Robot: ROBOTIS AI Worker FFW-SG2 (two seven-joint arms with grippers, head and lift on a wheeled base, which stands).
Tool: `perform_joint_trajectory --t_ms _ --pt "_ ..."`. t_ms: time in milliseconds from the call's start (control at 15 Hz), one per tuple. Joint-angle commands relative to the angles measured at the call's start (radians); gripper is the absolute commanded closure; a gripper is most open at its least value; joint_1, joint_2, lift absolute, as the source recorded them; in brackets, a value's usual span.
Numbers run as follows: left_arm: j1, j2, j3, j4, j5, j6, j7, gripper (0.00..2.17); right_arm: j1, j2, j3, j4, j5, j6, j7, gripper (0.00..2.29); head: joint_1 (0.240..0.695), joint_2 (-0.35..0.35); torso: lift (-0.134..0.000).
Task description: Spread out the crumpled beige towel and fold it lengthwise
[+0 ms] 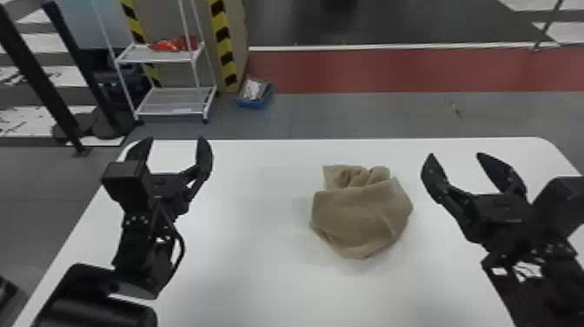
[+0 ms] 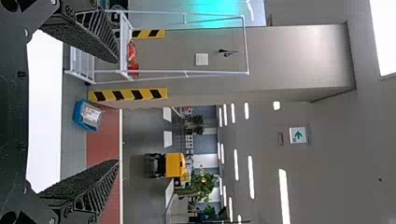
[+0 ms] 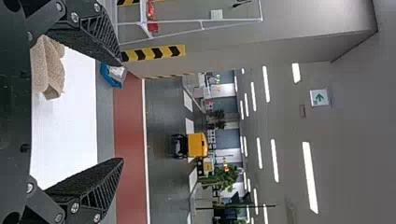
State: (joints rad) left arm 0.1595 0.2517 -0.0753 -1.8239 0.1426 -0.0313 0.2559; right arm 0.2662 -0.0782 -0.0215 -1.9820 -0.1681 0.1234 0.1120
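In the head view, the beige towel lies in a crumpled heap on the white table, nearer the right gripper than the left gripper. Its far side is bunched into small folds, with a broader, smoother flap in front. Both grippers are apart from it, their 2 fingers spread wide with nothing between them

In the left wrist view, the 2 fingers stand far apart and empty, with the blue bin on the floor beyond

In the right wrist view, the 2 fingers are also wide open and hold nothing; part of the towel shows beyond 1 of them

The task seems to be at step 1, spreading, with folding to follow. The next move likely calls for lowering at least 1 gripper to a loose edge, pinching a single layer and drawing the bunched cloth out flat
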Motion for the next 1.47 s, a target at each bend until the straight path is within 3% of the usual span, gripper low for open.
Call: perform_joint_trajectory --t_ms 0,867,1400 --pt "0.0 0.0 0.0 0.0 0.0 0.0 -0.001 0.14 -0.001 0.0 0.0 0.002 0.004 0.002 0.0 0.18 0.678 0.069 -0.124" --pt "0.032 -0.002 -0.011 0.021 0.008 -0.012 -0.006 0.15 0.024 -0.002 0.0 0.049 0.016 -0.014 0.02 0.19 0.695 0.066 -0.124" --pt "0.052 -0.006 -0.029 0.098 0.008 -0.104 -0.006 0.15 0.16 -0.005 0.095 0.048 0.022 -0.053 0.051 0.22 0.695 0.107 -0.124"
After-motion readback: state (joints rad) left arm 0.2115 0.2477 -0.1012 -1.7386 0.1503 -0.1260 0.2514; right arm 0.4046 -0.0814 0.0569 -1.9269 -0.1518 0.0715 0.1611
